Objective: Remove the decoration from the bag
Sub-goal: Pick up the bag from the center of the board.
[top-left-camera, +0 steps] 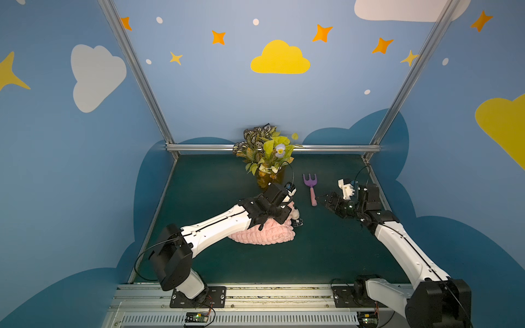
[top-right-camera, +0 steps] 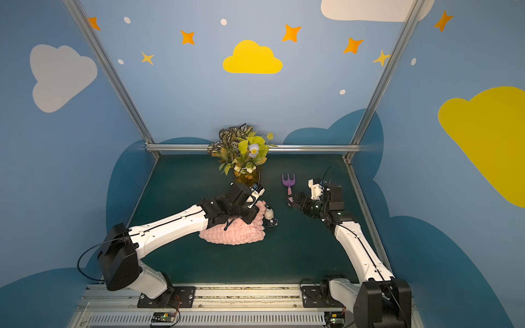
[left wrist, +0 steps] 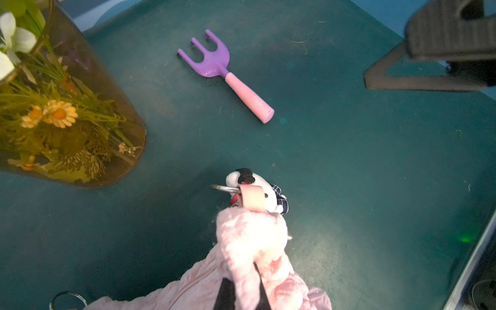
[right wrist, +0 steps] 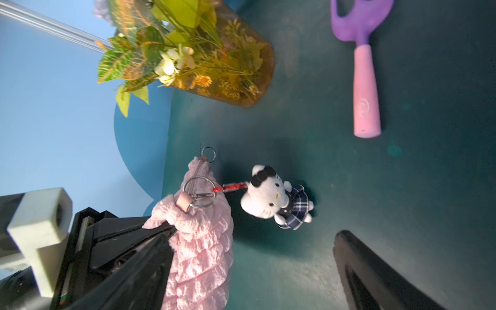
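Note:
The pink knitted bag (top-left-camera: 264, 237) (top-right-camera: 233, 234) lies mid-table. My left gripper (left wrist: 245, 281) is shut on its raised far-right corner (right wrist: 201, 241), and the wrist covers the fingers in both top views. The decoration (top-left-camera: 296, 217) (top-right-camera: 269, 215) (right wrist: 271, 196), a white cat plush in a plaid dress, hangs from that corner. A red clasp (right wrist: 230, 187) and a metal keyring (right wrist: 200, 196) join it to the bag's pink loop (left wrist: 251, 197). My right gripper (top-left-camera: 321, 198) (right wrist: 255, 249) stands open to the right of the decoration, apart from it.
An amber vase of leaves and flowers (top-left-camera: 268, 179) stands just behind the left wrist. A purple-and-pink toy fork (top-left-camera: 311, 188) lies between the vase and the right gripper, its handle end close to the right fingertips. Metal frame rails (top-left-camera: 272, 147) border the green table.

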`<state>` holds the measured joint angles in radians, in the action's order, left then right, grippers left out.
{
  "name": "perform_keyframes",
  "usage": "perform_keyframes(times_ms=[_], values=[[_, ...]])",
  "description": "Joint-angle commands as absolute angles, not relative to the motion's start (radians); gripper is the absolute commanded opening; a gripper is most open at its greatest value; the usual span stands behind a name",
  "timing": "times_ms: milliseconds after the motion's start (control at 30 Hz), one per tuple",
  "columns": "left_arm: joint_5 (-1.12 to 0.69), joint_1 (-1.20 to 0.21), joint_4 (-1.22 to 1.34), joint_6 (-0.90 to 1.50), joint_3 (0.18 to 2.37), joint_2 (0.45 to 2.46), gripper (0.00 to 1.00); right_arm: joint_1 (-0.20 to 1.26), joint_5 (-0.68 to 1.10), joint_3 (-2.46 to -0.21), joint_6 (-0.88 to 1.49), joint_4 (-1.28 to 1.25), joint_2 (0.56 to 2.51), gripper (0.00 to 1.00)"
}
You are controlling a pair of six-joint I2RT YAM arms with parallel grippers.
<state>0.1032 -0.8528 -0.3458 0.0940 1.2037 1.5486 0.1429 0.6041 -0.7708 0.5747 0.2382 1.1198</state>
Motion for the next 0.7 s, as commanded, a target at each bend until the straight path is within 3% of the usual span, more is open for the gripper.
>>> perform_keyframes(times_ms=[0, 367, 667], values=[[0.039, -0.847, -0.249, -0.013, 1.210, 1.475, 0.02, 0.165, 0.647, -0.797, 0.564, 0.149, 1.107, 0.97], [-0.171, -0.767, -0.192, -0.142, 1.175, 1.326, 0.02, 0.179, 0.810, -0.822, 0.500, 0.025, 1.165, 0.95], [-0.535, -0.598, -0.223, -0.120, 1.245, 1.345, 0.02, 0.193, 0.950, -0.871, 0.522, -0.093, 1.259, 0.93]])
